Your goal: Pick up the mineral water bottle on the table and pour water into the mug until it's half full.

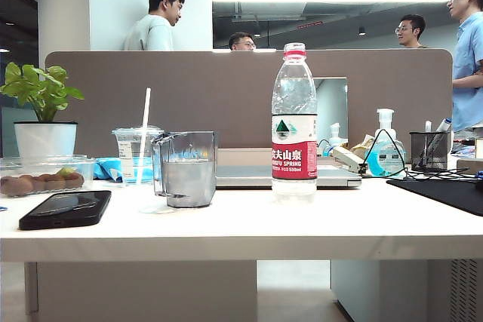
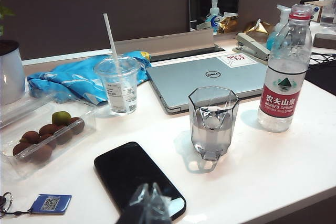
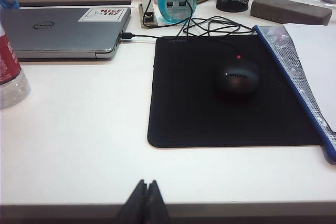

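**Both arms held back, bottle and mug waiting upright**

Nearest us, the right gripper (image 3: 146, 203) hangs at the table (image 1: 317, 224) edge, fingers pressed together on nothing; the left gripper (image 2: 149, 205), likewise closed and empty, hovers over the black phone (image 2: 137, 178). Beyond, the mug (image 2: 211, 125) stands with water already in it, beside the mineral water bottle (image 2: 284, 72), upright and apart, so either can be reached; the laptop (image 2: 212, 74) lies behind.
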Robot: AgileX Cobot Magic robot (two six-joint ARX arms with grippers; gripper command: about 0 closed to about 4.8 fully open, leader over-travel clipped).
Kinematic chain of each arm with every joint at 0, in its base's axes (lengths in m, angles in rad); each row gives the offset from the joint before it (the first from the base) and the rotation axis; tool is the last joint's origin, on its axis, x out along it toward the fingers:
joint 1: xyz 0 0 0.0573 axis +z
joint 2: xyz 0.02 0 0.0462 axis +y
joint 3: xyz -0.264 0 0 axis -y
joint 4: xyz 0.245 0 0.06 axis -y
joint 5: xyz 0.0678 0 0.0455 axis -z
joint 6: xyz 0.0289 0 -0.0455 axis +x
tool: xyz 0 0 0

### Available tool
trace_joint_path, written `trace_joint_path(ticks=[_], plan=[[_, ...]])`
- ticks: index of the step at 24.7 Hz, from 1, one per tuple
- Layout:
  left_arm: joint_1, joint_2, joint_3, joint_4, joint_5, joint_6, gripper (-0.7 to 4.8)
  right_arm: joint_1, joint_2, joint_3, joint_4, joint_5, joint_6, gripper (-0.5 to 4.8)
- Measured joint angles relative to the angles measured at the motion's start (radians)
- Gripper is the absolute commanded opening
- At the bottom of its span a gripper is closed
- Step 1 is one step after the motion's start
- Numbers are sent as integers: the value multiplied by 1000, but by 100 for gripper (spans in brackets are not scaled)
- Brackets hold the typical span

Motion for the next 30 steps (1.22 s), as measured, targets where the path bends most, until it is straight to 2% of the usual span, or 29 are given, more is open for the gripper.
trace_joint_path(ticks=[8, 10, 15, 17, 19, 24, 30], plan=[[1, 0, -1, 0, 0, 0, -4, 0, 0, 0, 0, 0, 0, -5], [27, 0, -3, 0, 12, 0, -3, 0, 0, 0, 0, 0, 0, -5], [248, 0, -50, 51, 117, -22, -3, 0, 0, 0, 0, 0, 0, -5], [365, 1, -113, 102, 227, -48, -4, 0, 0, 0, 0, 0, 0, -5], [426, 0, -159, 169, 284, -53, -3, 0, 0, 0, 0, 0, 0, -6], [422, 0, -286, 292, 232, -69, -3, 0, 0, 0, 0, 0, 0, -5], [421, 0, -334, 313, 185, -72, -3, 0, 0, 0, 0, 0, 0, -5]])
